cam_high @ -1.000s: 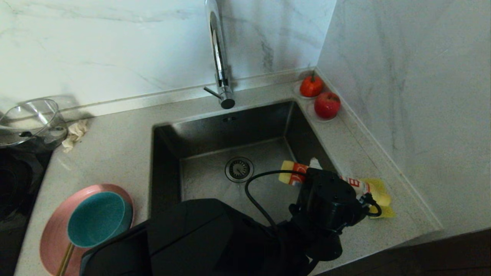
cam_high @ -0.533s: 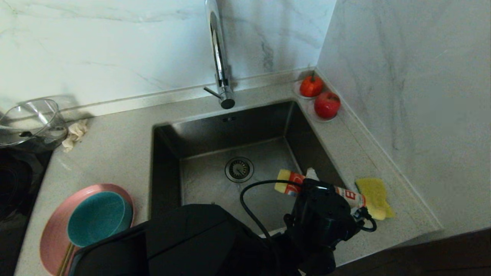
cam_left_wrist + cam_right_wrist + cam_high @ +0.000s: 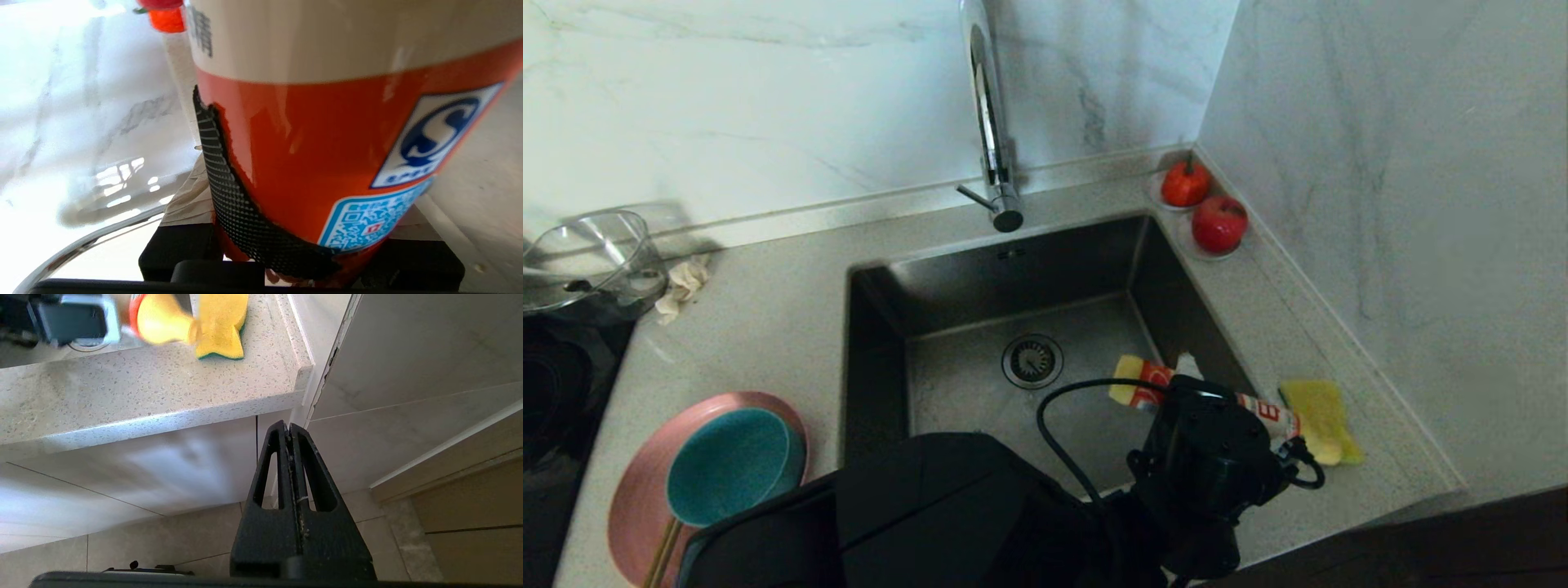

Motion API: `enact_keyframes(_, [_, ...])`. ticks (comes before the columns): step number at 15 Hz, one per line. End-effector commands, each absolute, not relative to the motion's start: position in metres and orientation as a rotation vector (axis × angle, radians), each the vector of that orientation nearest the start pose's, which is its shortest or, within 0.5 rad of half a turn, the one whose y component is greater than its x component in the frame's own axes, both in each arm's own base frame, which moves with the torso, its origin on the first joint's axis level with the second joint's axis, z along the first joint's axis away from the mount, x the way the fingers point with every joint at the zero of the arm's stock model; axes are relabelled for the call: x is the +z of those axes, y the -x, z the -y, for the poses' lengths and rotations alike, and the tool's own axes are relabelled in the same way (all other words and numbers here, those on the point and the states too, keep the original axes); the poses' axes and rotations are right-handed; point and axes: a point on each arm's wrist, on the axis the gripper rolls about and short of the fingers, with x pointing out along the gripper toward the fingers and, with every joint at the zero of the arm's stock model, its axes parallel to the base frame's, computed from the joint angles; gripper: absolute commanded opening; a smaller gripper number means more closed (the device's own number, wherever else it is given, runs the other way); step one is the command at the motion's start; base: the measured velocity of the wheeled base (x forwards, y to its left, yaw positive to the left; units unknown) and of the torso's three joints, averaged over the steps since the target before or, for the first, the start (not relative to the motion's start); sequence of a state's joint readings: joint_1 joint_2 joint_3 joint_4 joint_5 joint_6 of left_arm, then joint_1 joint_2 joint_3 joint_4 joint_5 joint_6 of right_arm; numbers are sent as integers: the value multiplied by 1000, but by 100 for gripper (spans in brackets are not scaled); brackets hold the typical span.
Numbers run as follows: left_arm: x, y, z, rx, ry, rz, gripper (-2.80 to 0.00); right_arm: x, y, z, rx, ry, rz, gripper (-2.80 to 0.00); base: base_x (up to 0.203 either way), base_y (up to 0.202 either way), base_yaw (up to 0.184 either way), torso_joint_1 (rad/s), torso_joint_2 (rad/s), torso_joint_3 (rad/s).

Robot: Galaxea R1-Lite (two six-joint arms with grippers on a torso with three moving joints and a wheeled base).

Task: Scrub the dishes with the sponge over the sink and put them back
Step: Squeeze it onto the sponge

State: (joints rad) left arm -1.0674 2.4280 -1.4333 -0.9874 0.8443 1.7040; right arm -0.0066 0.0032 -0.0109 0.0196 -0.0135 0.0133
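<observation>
My left gripper [image 3: 1207, 394] is shut on an orange, white and yellow detergent bottle [image 3: 1143, 384], lying nearly level at the sink's right rim. One mesh finger pad [image 3: 222, 179] presses the bottle's orange label [image 3: 327, 143]. The bottle's yellow nozzle end reaches the yellow sponge [image 3: 1319, 407] on the counter right of the sink [image 3: 980, 269]; the sponge [image 3: 220, 330] shows its green underside. The teal bowl [image 3: 731, 465] sits in the pink plate [image 3: 637, 490] on the counter left of the sink. My right gripper [image 3: 289, 426] hangs shut and bare out past the counter's front edge, higher than its top.
A chrome tap [image 3: 988, 122] rises behind the sink, with the drain [image 3: 1032, 359] in its floor. Two red fruits [image 3: 1219, 223] on saucers stand in the back right corner. A glass bowl [image 3: 588, 253], a beige rag [image 3: 686, 282] and a dark hob [image 3: 556, 392] are at the left.
My left hand has drawn back slightly to the left with the bottle, so the sponge that it covered now shows more. The right arm has not moved.
</observation>
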Motion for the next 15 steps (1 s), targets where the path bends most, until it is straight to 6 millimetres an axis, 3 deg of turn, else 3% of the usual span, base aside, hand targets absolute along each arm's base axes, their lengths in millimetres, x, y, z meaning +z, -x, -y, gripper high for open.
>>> enact_keyframes(1, [96, -255, 419, -135, -1680, 193, -280, 76, 23, 0, -20, -14, -12, -280, 0, 0, 0, 0, 0, 0])
enact_keyframes(4, [106, -266, 422, -108, -1680, 194, -280, 76, 23, 0, -20, -14, -12, -280, 0, 0, 0, 0, 0, 0])
enact_keyframes(9, [89, -282, 427, -96, -1701, 170, -280, 76, 23, 0, -22, -14, -12, -280, 0, 0, 0, 0, 0, 0])
enact_keyframes(15, [92, -304, 433, -35, -1690, 178, -280, 76, 23, 0, -20, -14, -12, -280, 0, 0, 0, 0, 0, 0])
